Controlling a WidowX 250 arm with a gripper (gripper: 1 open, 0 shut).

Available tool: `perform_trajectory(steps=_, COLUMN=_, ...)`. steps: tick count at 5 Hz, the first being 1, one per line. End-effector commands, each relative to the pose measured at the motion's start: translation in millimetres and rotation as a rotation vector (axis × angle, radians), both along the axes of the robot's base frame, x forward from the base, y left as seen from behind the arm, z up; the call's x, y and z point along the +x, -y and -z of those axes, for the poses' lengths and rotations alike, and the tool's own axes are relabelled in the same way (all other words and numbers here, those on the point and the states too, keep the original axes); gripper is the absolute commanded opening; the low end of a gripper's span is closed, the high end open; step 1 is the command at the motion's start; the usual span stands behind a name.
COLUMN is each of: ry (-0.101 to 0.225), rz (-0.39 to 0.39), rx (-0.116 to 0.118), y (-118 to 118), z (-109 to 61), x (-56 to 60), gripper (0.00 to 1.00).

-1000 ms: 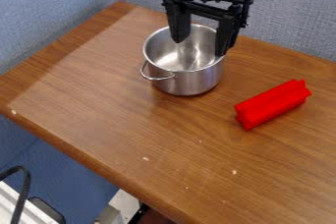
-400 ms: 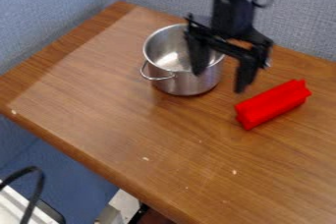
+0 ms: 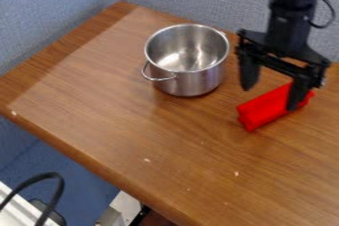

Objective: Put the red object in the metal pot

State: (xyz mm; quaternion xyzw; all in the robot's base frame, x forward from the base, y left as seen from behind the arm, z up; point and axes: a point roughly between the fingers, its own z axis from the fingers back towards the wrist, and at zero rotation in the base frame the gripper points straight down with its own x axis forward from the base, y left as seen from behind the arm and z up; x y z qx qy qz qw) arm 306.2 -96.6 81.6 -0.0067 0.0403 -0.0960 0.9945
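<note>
Relative to metal pot (image 3: 185, 59): gripper (image 3: 272, 81), jaws spread, has shifted from above it to over red block (image 3: 273, 106), which lies beside it on the robot-arm side, ungrasped; descent and grasp presumably next.

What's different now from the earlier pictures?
The black arm swung from above the pot to over the red block, its jaws open and still above it. I can't see any grip yet. Pot and block stayed put.
</note>
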Motion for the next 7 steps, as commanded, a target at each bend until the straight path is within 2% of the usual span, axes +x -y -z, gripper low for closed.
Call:
perform_trajectory(steps=1, ry=0.077, rz=0.026, rx=-0.020, y=14, z=-6.1, x=18.5, gripper=1.00)
perform_trajectory(steps=2, ry=0.093, rz=0.118, rx=0.008, y=13, z=2.6, x=30.3, gripper=1.00)
perform_trajectory(steps=3, ry=0.097, rz=0.118, rx=0.038, y=6, z=8.4, x=34.5, gripper=1.00)
perform_trajectory(steps=4, ry=0.102, rz=0.097, rx=0.057, y=-1, z=12.6, x=35.1, gripper=1.00)
perform_trajectory(steps=5, ry=0.092, rz=0.182, rx=0.056, y=-13, z=24.9, x=44.4, gripper=1.00)
perform_trajectory(steps=6, ry=0.100, rz=0.254, rx=0.051, y=-25, z=39.0, x=51.8, gripper=1.00)
perform_trajectory(steps=7, ry=0.090, rz=0.238, rx=0.052, y=-22, z=42.5, x=64.2, gripper=1.00)
